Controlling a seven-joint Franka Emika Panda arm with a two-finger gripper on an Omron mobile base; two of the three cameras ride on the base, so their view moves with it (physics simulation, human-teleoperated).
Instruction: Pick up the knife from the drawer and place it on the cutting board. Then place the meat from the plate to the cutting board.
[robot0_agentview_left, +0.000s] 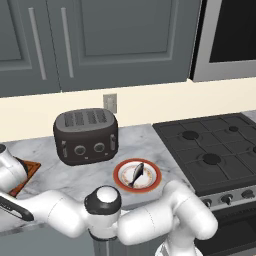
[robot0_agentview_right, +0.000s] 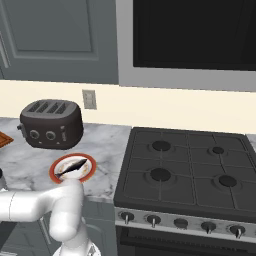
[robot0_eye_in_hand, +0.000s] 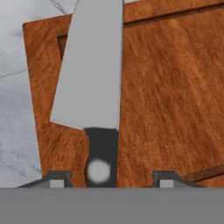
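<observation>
At the far left of the table (robot0_agentview_left: 75, 180) our tool (robot0_eye_in_hand: 108, 177) hangs over the cutting board (robot0_eye_in_hand: 166, 96), its tips spread either side of the knife (robot0_eye_in_hand: 94, 65) handle and clear of it, so the knife appears released and lying on the board. We should lift straight up, keeping the tips off the handle. To the right, near the toaster (robot0_agentview_left: 86, 136), the meat (robot0_agentview_left: 136, 175) waits on the plate (robot0_agentview_left: 153, 176).

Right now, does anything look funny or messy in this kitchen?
Nothing looks spilled or broken. The knife lies on the cutting board, its blade running toward the board's far edge. The meat sits on the plate beside the toaster.
</observation>
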